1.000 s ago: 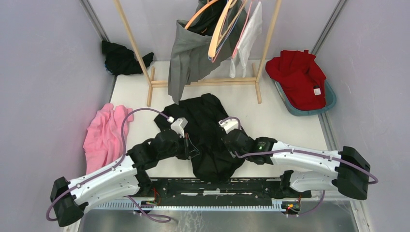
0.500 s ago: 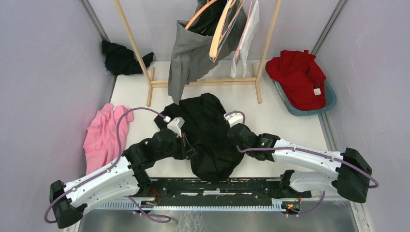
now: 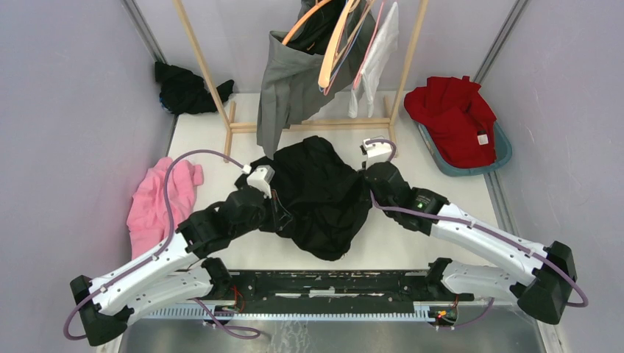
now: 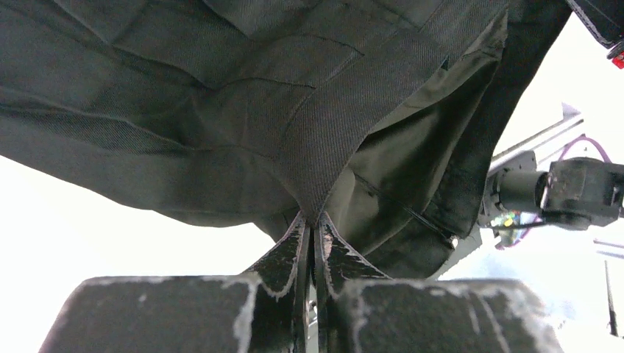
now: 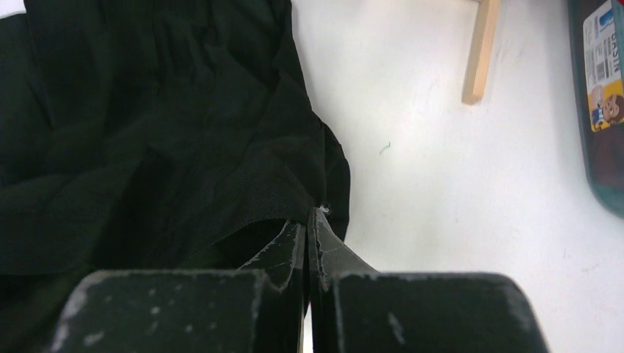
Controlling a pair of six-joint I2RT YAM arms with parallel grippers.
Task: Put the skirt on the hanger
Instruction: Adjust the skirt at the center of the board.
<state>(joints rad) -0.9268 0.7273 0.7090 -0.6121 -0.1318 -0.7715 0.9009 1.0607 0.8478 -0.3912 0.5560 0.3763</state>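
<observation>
I have the left gripper [image 4: 312, 224] clenched on a fold of the black skirt [image 3: 324, 202], the right gripper [image 5: 309, 220] pinching its far edge; it sags between them over the worktop [image 3: 423, 168]; the hanger [image 3: 331, 59], well beyond both, awaits threading.

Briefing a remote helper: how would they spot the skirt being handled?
Find the wooden clothes rack at the back. Before its base, centrally, lies the black fabric skirt. Unlike the pink cloth, red garment or corner black heap, it is pinched by the left gripper and right gripper.
</observation>
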